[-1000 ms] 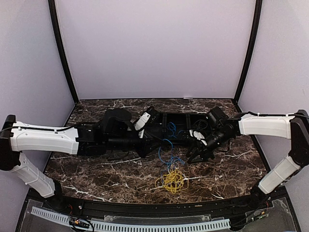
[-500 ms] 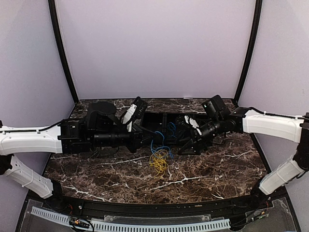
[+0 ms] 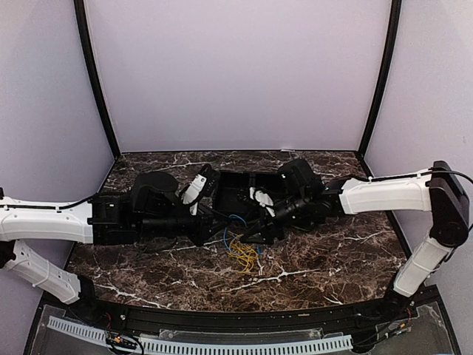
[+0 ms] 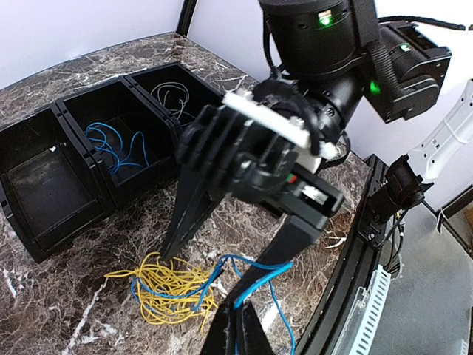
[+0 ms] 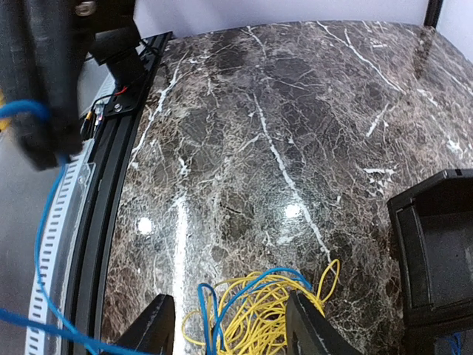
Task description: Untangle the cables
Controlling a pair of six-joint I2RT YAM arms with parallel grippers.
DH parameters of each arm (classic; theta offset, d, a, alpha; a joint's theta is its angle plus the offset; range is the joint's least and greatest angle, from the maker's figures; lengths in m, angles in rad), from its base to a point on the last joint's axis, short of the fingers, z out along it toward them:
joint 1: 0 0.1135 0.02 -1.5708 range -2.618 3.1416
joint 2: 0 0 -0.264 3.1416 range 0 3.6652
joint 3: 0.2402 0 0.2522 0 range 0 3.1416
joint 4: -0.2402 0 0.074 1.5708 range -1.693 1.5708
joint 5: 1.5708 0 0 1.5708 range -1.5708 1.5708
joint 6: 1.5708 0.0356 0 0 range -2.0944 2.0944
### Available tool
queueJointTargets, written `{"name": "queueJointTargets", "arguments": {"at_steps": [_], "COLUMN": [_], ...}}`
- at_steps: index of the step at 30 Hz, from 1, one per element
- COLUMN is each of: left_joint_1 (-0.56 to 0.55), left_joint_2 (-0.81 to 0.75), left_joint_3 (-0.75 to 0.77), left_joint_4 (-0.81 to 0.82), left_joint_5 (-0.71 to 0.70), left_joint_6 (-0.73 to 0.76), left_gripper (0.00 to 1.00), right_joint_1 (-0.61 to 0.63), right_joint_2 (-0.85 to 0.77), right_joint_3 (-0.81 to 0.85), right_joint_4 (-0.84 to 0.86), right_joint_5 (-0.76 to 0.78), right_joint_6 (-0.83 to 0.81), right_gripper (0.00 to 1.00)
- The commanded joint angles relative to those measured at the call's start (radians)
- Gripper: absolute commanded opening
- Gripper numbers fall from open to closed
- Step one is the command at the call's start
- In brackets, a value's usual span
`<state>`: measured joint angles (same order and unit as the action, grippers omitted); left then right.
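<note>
A yellow cable coil (image 3: 242,255) lies on the marble table with a blue cable (image 3: 235,220) threaded through it. In the left wrist view my left gripper (image 4: 242,322) is shut on the blue cable (image 4: 295,262), which runs up from the yellow coil (image 4: 166,292). My right gripper (image 4: 207,270) is open, its fingers straddling the tangle, one tip at the coil's edge. In the right wrist view the right gripper (image 5: 233,333) hangs open over the yellow coil (image 5: 284,314) and blue strand (image 5: 222,307). From above, the left gripper (image 3: 220,238) and right gripper (image 3: 251,235) nearly meet.
A row of black bins (image 4: 74,118) stands behind the tangle; the middle one holds a blue wire (image 4: 114,144), the far one a thin wire (image 4: 174,92), and the near one looks empty. The table's front rail (image 5: 111,185) is close.
The tangle has been dragged left and back across the table. My right gripper has swung left over the yellow coil. My left gripper still holds the blue cable, close to the left of the right one.
</note>
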<state>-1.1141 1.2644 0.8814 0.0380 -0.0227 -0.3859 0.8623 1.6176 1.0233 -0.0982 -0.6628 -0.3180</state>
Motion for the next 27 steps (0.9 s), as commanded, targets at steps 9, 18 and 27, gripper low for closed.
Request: {"name": "queueJointTargets", "arguments": {"at_steps": [9,18,27], "left_joint_1": [-0.044,-0.078,-0.078], "left_joint_2": [-0.186,-0.33,-0.335], "left_joint_3": [0.063,0.34,0.494], "left_joint_4": [-0.084,-0.269,-0.352], "left_joint_5": [-0.128,-0.29,-0.319], "left_joint_6": [0.005,0.12,0.161], "left_gripper": [0.0,0.0,0.0], "right_joint_1": [0.021,0.022,0.021], "right_joint_2": [0.175,0.202,0.213], "right_joint_3": [0.049,0.018,0.009], "right_joint_4": [0.161,0.139,0.102], "right_joint_5": [-0.078,-0.096,-0.111], "right_joint_6": [0.131,0.118,0.094], "right_gripper": [0.17,0.13,0.02]}}
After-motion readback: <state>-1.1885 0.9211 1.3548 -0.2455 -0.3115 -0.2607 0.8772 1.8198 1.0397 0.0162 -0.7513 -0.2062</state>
